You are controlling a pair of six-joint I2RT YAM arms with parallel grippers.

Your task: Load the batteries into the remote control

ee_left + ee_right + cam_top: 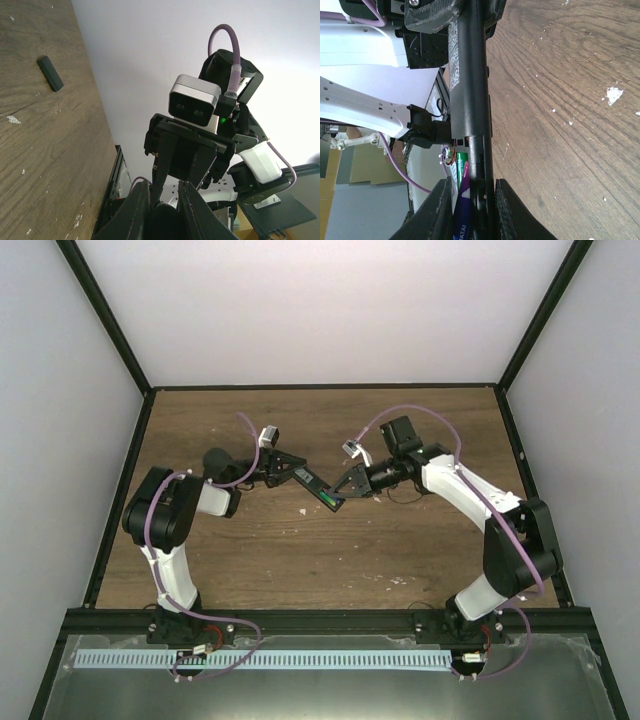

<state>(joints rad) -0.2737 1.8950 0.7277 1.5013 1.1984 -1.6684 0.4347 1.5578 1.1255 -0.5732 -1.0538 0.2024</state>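
The remote control hangs above the table's middle, held between both arms. My left gripper is shut on its far-left end; in the left wrist view its fingers pinch that dark end. My right gripper is part open around the other end of the remote control. One finger presses the purple-blue battery against the remote's open side. The other finger sits on the remote's back. The green battery lies in the compartment just beyond, and shows as a green strip from above.
A small black flat bar lies on the wooden table by itself. White flecks dot the wood. Black frame posts and white walls enclose the table.
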